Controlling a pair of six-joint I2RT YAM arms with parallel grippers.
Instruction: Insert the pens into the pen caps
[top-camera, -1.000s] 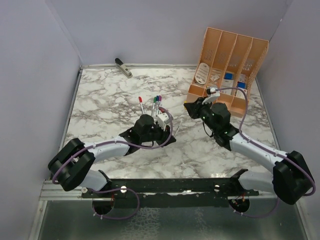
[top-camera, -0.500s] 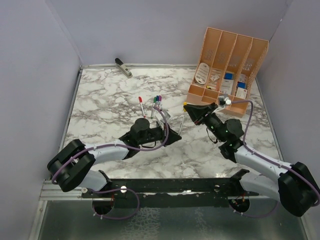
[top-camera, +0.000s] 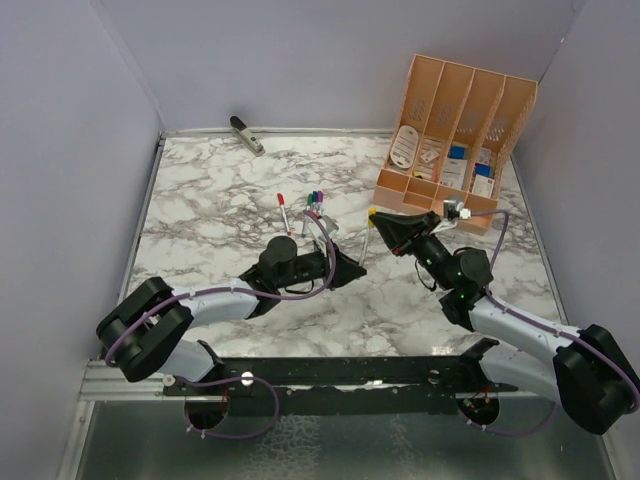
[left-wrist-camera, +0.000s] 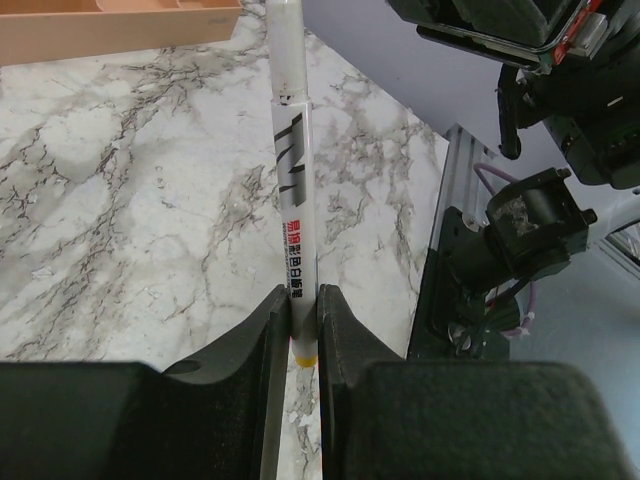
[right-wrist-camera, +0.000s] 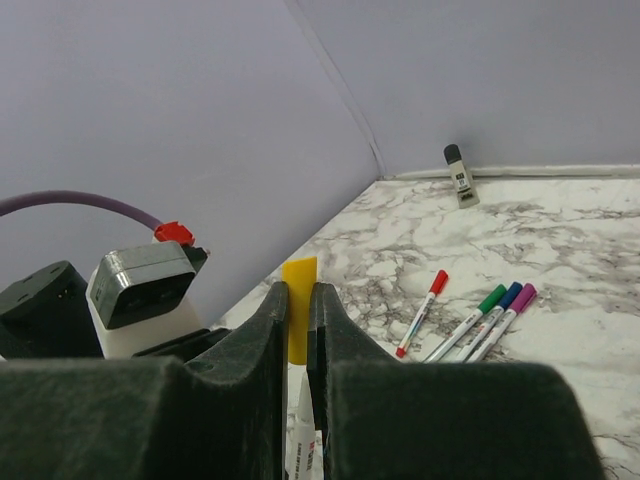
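Work is being brought close to its end, it is judged. Four pens (right-wrist-camera: 470, 318) are being shown lying side by side on the table (top-camera: 200, 210). Each has a coloured end: red, green, blue or purple. These ends are being taken for caps already pushed on.

One white pen (left-wrist-camera: 292, 200) is being squeezed low down by the left gripper (left-wrist-camera: 303, 300), whose fingers are clamped tight on it. A yellow cap (right-wrist-camera: 299, 320) is being pinched by the right gripper (right-wrist-camera: 297, 295), whose fingers are shut on it. In the top view, pen and cap are being held up over the middle of the table, very close, with the pen pointed at the cap. So only this one pen is being counted as left to do.

Whether the pen is touching the cap cannot be told. The pen's far end is being cut off by the top edge of the left wrist view. In the right wrist view only a bit of white is being seen under the cap. The things in the orange rack (top-camera: 455, 110) are being shown too small to name.
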